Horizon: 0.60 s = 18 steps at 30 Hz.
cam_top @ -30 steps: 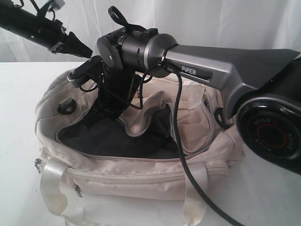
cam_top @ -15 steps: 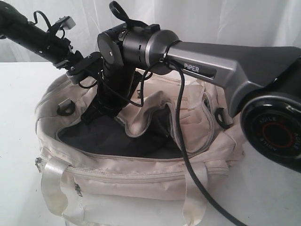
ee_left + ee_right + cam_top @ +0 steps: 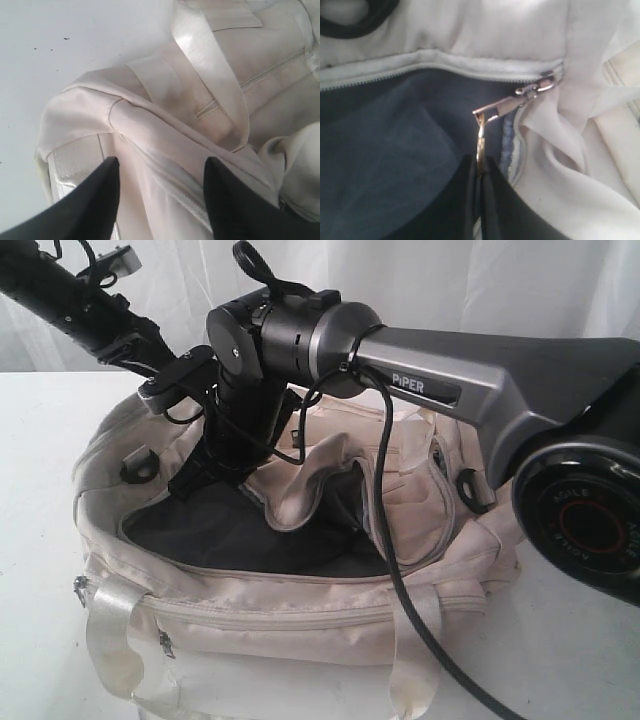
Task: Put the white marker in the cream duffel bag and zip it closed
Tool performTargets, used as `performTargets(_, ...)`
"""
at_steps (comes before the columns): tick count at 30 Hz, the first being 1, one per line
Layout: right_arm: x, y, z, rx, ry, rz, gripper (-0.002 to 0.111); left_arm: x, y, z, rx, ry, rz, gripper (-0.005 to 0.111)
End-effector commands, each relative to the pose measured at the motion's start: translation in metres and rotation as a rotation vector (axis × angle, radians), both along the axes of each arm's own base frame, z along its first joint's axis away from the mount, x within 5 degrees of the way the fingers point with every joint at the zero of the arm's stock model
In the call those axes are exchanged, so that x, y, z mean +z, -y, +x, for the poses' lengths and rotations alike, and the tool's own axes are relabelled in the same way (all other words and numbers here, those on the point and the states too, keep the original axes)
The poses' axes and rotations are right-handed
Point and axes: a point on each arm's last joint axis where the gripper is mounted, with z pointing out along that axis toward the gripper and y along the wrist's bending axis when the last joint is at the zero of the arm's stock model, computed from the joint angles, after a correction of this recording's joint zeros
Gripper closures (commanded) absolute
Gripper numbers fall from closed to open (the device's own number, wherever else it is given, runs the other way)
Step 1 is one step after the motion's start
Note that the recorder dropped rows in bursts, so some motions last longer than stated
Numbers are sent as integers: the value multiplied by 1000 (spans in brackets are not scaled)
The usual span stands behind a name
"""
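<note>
The cream duffel bag (image 3: 300,630) lies on the white table with its main zipper open and its dark lining (image 3: 240,535) showing. My right arm reaches across the bag from the right. Its gripper (image 3: 480,167) is shut on the metal ring (image 3: 480,137) of the zipper pull (image 3: 507,104), low inside the opening (image 3: 195,480). My left gripper (image 3: 162,162) hangs open just above the bag's end panel (image 3: 150,135), with cream fabric and nothing else between its fingers. The white marker is out of view.
A black cable (image 3: 400,590) from the right arm drapes over the bag's front. Shiny webbing handles (image 3: 110,640) hang down the front, another handle (image 3: 210,65) lies on top. Black buckles (image 3: 140,465) sit at the bag's ends. White curtain (image 3: 480,280) behind.
The left arm dipped toward the bag's left end, then pulled back up and left. The right gripper with the zipper ring has edged slightly up.
</note>
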Motion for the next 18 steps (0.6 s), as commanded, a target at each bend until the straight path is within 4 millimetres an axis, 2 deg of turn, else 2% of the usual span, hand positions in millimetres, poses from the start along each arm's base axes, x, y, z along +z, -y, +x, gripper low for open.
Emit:
performTargets(1,5,2,0,9,12,1,108,-4,13,-14,-58,-119,-12,51)
performTargets(5,5,2,0,11,19,-1,108,-12,26,-21,-90,-160,52,51)
performTargets(8,5,2,1,12,23,-2,108,-24,28,-24,-85,-203,172,51)
performTargets(12,5,2,1,12,23,-2,108,-27,30,-25,-102,-208,188,53)
performTargets(14,6,2,1,12,24,-1,108,-27,31,-25,-104,-206,182,65)
performTargets(18,6,2,1,12,26,0,108,-27,31,-25,-103,-207,181,106)
